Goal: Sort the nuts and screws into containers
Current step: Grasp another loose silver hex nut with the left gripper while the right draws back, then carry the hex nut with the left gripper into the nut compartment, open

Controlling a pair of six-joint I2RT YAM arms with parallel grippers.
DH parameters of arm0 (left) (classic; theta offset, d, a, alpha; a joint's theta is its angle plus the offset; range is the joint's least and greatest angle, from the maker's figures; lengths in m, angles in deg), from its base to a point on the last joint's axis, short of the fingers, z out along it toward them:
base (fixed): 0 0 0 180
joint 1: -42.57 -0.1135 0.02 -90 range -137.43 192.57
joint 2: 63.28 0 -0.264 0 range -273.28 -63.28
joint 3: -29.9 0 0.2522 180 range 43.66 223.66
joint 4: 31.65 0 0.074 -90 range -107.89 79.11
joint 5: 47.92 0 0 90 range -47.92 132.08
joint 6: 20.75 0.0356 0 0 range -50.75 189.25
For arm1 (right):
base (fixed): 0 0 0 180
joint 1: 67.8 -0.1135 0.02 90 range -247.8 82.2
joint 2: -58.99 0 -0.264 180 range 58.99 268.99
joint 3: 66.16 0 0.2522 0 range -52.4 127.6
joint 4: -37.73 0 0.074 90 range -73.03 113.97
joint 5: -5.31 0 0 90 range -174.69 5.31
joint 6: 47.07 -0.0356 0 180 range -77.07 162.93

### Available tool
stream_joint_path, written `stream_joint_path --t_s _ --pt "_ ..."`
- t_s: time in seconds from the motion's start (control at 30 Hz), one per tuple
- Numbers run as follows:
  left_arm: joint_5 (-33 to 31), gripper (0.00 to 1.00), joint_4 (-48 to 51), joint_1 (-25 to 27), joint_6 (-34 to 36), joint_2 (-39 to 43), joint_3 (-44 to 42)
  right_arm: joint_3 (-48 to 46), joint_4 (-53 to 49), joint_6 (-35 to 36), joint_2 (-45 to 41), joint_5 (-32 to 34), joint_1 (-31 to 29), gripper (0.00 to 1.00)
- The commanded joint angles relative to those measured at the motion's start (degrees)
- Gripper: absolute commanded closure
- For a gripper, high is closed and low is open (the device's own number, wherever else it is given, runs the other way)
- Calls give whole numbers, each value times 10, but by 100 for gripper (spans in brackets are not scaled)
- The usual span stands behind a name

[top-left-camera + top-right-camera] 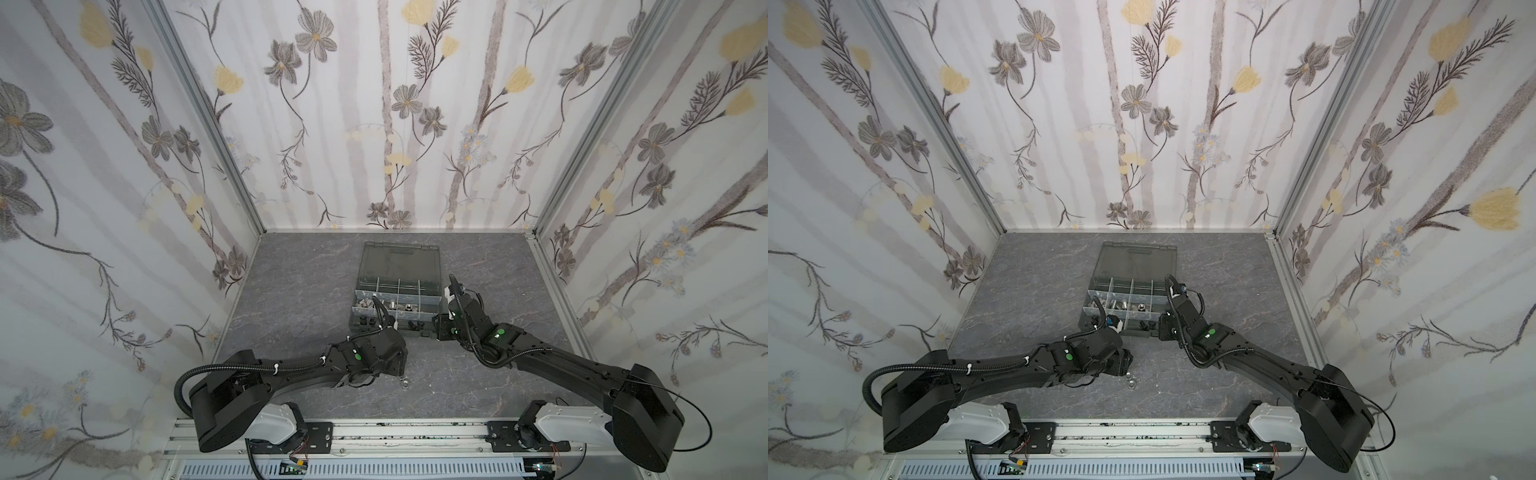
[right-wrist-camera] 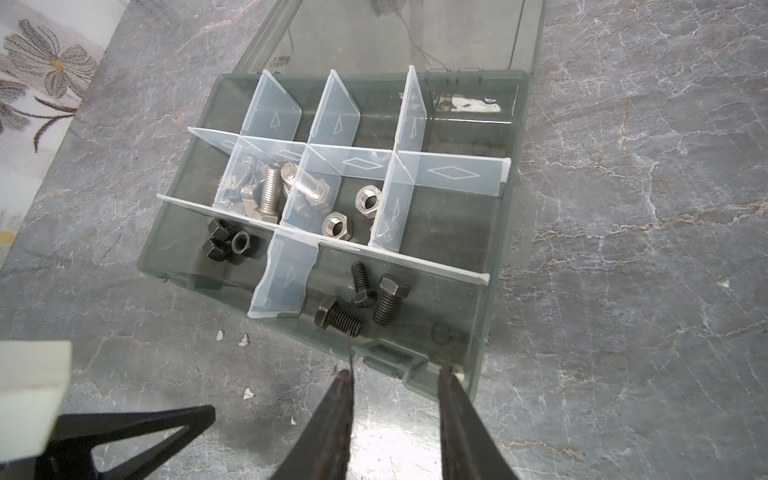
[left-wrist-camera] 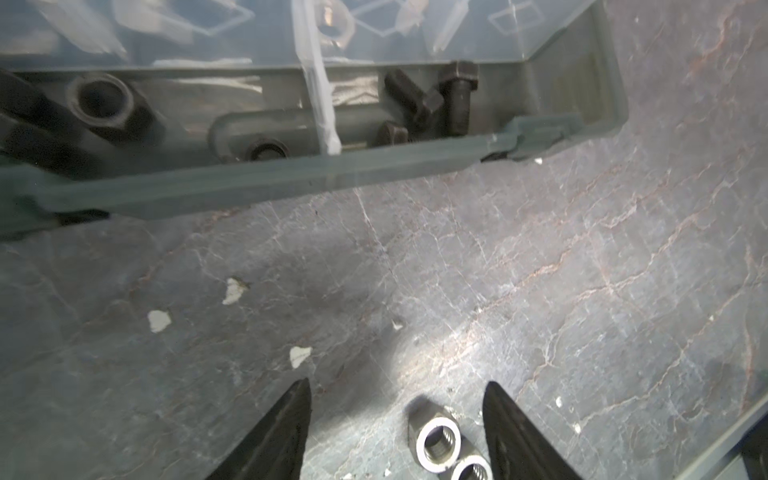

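The dark grey organiser case (image 2: 494, 299) lies open, its lid (image 1: 399, 259) flat behind it. Its containers hold silver screws (image 2: 270, 187), silver nuts (image 2: 368, 197), black nuts (image 2: 232, 243) and black screws (image 2: 386, 299). Two silver nuts (image 3: 438, 442) lie loose on the table in front of the case, showing in a top view as well (image 1: 1129, 380). My left gripper (image 3: 399, 388) is open low over them; the nuts sit between its fingers, close to one finger, untouched. My right gripper (image 2: 395, 373) is open, its tips at the case's front edge near a corner, nothing between them.
Small white flecks (image 3: 158, 320) dot the grey marbled table (image 1: 299, 291). Floral walls close in the back and both sides. A metal rail (image 1: 395, 432) runs along the front. A white block and black bracket of the left arm (image 2: 29, 395) stand close beside my right gripper.
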Motion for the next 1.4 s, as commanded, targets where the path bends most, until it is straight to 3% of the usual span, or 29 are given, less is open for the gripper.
stream_joint_path --t_s 0.0,0.37,0.87,1.37 --pt "9 33 -5 15 -6 -9 0 -2 17 -7 -2 9 0 65" --pt "2 42 20 49 -21 -47 10 -10 20 -10 -5 9 0 65" --pt "-33 61 95 77 -38 -121 69 -26 24 -14 -13 9 0 65" --pt "-68 76 143 97 -43 -132 105 -33 29 -13 -18 12 2 65"
